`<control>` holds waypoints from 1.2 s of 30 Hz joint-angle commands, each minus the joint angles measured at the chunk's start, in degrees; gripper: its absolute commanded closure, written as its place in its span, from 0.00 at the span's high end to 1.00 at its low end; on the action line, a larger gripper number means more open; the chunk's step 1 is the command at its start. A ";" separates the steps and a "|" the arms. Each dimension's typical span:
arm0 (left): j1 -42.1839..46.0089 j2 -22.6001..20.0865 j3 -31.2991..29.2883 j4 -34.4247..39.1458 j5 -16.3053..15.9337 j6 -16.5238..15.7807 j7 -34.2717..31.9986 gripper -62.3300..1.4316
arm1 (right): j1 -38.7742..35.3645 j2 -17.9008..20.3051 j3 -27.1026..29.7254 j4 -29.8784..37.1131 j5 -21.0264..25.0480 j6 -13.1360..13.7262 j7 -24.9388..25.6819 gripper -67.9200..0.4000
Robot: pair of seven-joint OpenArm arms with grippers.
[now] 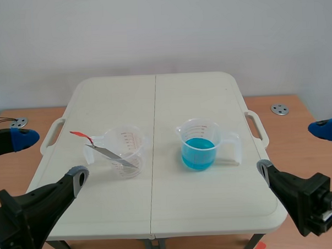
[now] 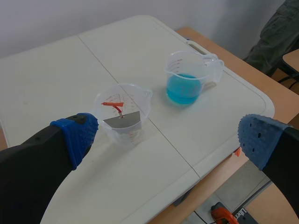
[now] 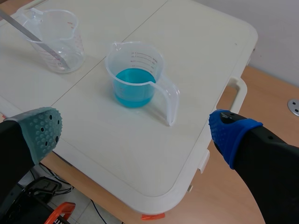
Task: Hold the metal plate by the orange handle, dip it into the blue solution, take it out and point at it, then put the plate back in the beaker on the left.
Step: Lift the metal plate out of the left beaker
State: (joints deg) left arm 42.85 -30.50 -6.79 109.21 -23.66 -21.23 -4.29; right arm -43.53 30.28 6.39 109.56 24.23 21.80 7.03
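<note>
The thin grey metal plate with its orange handle leans inside the clear plastic beaker, just ahead of the left tool (fingers wide apart, gripping nothing). The right tool gapes likewise, with the handled beaker of blue solution ahead of it on the white desk.

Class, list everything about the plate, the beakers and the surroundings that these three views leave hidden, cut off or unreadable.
Orange handle: absent from the right wrist view, where the metal plate runs off the picture's edge.
Scale marks on the left beaker and on the right beaker holding the blue solution: too small to read in any view.
Person: left wrist view, mostly cut off by the edge.
</note>
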 commanded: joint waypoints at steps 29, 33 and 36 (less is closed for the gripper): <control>-0.20 0.00 -0.22 0.31 -0.55 0.11 -0.55 0.94 | 0.83 0.33 0.66 0.76 -0.55 0.68 1.53 0.98; -0.20 -0.02 -0.22 0.31 -0.57 0.57 -0.55 0.52 | 1.51 0.33 0.66 0.76 -1.79 0.72 1.46 0.98; -0.17 0.00 -0.22 0.31 -0.55 0.55 -0.52 0.12 | 2.14 0.33 0.61 0.76 -1.99 0.98 1.73 0.98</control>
State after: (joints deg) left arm 42.85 -30.50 -6.79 109.21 -23.68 -21.02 -4.25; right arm -42.26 30.28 6.39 109.56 22.00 22.74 7.70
